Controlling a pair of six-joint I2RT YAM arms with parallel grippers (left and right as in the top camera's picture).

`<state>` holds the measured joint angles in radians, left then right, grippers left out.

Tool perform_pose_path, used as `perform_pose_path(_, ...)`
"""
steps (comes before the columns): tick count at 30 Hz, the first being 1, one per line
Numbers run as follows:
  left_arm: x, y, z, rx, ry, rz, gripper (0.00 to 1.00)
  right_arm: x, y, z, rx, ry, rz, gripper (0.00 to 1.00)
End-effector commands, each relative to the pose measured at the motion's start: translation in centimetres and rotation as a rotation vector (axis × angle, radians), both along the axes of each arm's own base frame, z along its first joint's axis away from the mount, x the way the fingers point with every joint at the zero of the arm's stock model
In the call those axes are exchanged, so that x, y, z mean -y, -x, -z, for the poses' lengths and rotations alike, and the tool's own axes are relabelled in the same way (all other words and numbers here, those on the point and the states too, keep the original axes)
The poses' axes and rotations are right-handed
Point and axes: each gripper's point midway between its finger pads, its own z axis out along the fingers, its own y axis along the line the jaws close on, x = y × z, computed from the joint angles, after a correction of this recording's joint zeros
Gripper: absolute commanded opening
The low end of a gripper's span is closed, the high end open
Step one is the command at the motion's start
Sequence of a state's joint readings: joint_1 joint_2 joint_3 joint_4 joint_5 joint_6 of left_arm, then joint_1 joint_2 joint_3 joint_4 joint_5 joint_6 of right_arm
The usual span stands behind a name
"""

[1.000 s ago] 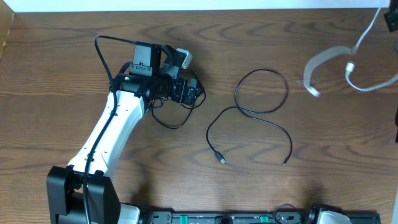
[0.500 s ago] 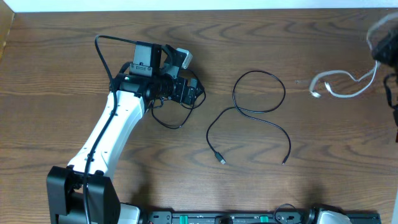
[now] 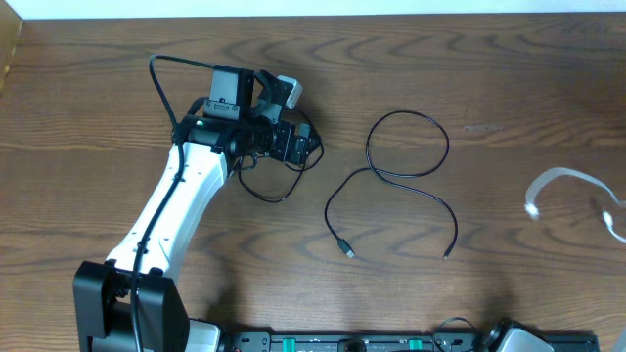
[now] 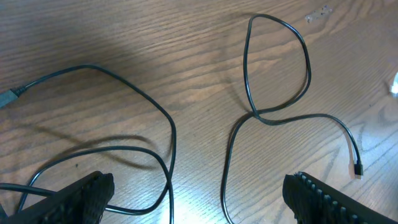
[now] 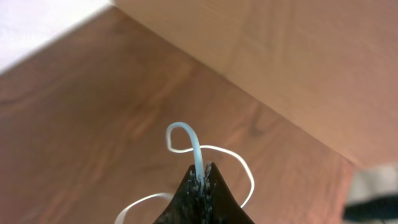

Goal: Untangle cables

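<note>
The black cable (image 3: 406, 176) lies alone mid-table in a loop with two trailing ends; it also shows in the left wrist view (image 4: 277, 93). The white cable (image 3: 572, 186) hangs blurred at the right edge, apart from the black one. My right gripper (image 5: 202, 174) is shut on the white cable (image 5: 193, 146) and holds it above the table; the gripper itself is out of the overhead view. My left gripper (image 3: 303, 144) is open and empty, to the left of the black cable, its fingers (image 4: 199, 196) well above the wood.
A second loose black cable (image 3: 264, 186) loops on the table under the left wrist and shows in the left wrist view (image 4: 124, 124). A light wooden wall (image 5: 298, 62) stands along the table edge.
The white cable has swung from the far right corner down toward the near right side, away from the black cable. The left arm and the black cable have stayed still.
</note>
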<state>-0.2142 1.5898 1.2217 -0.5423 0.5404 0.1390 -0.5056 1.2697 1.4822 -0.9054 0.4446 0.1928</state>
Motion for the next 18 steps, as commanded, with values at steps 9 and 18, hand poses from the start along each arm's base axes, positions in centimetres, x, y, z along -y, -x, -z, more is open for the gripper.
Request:
perform_pose_path(9, 0.0, -0.3, -0.4, 0.024, -0.012, 0.009, 0.92, 6.4, 4.2, 4.2, -0.041, -0.116, 0.214, 0.01)
perform_pose_path(18, 0.0, -0.3, -0.4, 0.024, -0.012, 0.009, 0.92, 6.9, 3.1, 7.2, -0.003, -0.274, 0.151, 0.94)
